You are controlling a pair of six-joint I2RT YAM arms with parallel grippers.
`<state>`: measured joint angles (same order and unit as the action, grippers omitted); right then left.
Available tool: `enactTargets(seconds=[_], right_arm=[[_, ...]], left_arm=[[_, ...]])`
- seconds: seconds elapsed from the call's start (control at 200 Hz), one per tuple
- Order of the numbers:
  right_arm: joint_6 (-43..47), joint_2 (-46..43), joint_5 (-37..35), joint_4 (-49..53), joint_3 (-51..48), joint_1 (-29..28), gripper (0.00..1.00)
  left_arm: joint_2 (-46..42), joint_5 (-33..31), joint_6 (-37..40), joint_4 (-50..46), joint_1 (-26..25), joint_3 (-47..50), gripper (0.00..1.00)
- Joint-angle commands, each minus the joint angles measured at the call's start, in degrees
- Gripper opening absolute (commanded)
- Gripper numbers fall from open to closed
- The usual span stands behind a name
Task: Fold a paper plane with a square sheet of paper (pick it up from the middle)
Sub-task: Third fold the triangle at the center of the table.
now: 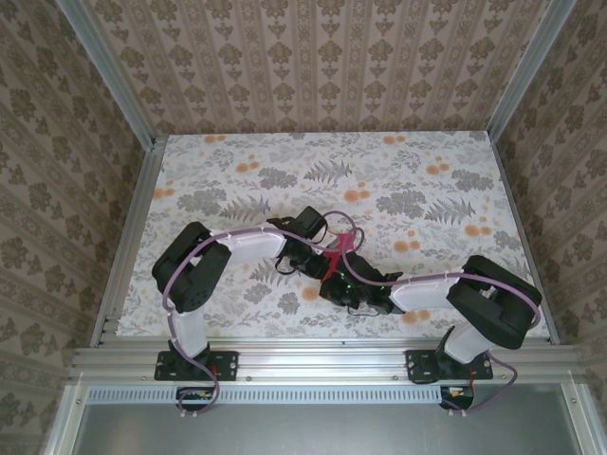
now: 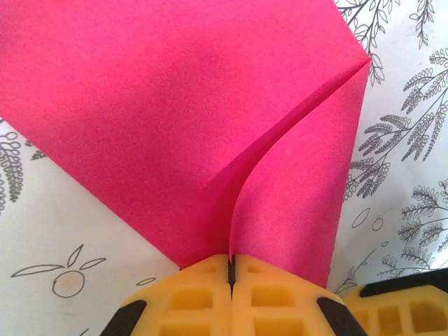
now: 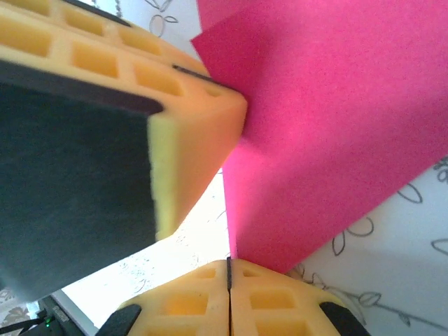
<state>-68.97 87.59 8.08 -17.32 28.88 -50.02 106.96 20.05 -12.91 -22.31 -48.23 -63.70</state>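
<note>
Plain magenta-red paper [image 2: 175,126]; white table [image 1: 398,161] printed with grey leaves, orange flowers.

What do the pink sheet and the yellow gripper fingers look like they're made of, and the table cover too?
The pink sheet: thin matte paper, judging by its sharp crease and soft curl. The left gripper fingers: yellow, likely plastic, matte, moulded or printed with a grid of pockets. The table cover: smooth white floral print; paper or vinyl, unclear.

Qty per kind: magenta paper sheet [image 2: 175,119] x1. Arms x2: left arm [image 1: 204,265], right arm [image 1: 493,299]. Grippers x2, 1 ea. arm: left gripper [image 2: 229,269], right gripper [image 3: 228,280]. Floral table [image 1: 427,180] x1.
</note>
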Motion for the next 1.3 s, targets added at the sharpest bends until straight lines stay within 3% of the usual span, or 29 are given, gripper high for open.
enactTargets(seconds=[0.0, 0.405, 0.605, 0.81, 0.935, 1.295], right_arm=[[1.18, -2.64, -0.89, 2.34, 0.74, -0.47, 0.08], [-1.08, 5.95, 1.11, -2.81, 0.63, -0.69, 0.08], [1.25, -2.64, -1.11, 2.45, -0.10, 0.76, 0.09], [5.36, -10.86, -1.30, 8.39, -1.79, 9.00, 0.09], [7.00, -8.87, 2.68, 6.08, -0.48, 12.85, 0.09], [5.55, 3.22, 5.49, -0.49, 0.55, 12.93, 0.08]], left_arm=[[-0.35, -2.21, -0.36, -3.71, 0.52, 1.85, 0.00], [-0.26, -2.11, -0.40, -3.62, 0.50, 2.09, 0.00], [-0.26, -2.39, -0.19, -3.96, 0.59, 2.04, 0.00], [-0.17, -2.55, -0.10, -3.98, 0.59, 1.97, 0.00], [-0.08, -2.41, -0.01, -3.89, 0.64, 1.88, 0.00], [-0.26, -2.73, 0.16, -4.36, 0.73, 2.16, 0.00]])
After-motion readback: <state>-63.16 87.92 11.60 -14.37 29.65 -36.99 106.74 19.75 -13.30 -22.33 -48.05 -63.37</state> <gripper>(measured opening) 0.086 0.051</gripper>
